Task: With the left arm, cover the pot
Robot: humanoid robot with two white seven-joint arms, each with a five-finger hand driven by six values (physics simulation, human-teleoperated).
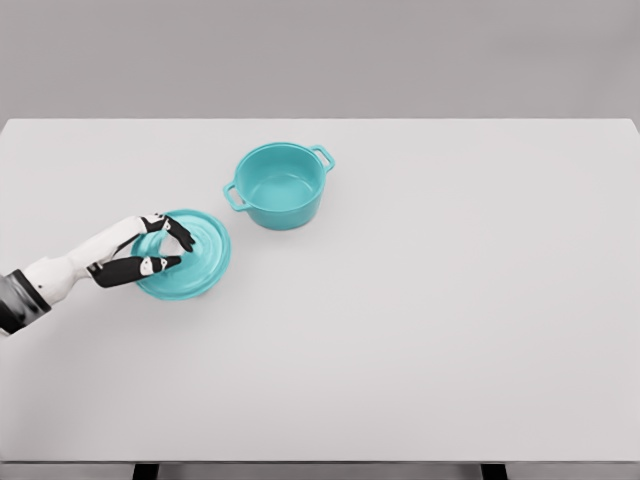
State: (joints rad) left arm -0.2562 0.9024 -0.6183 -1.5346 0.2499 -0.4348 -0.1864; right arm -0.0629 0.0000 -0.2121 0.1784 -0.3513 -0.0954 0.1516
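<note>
A teal pot (279, 186) with two side handles stands uncovered on the white table, a little left of centre and toward the back. Its teal lid (200, 258) lies flat on the table to the pot's lower left, apart from it. My left hand (172, 247) reaches in from the left edge and sits over the lid's middle, with its black-tipped fingers curled around the knob, which they hide. The lid still rests on the table. The right arm does not show.
The white table (450, 300) spans nearly the whole view, with its front edge near the bottom and a grey wall behind. Nothing else stands on it.
</note>
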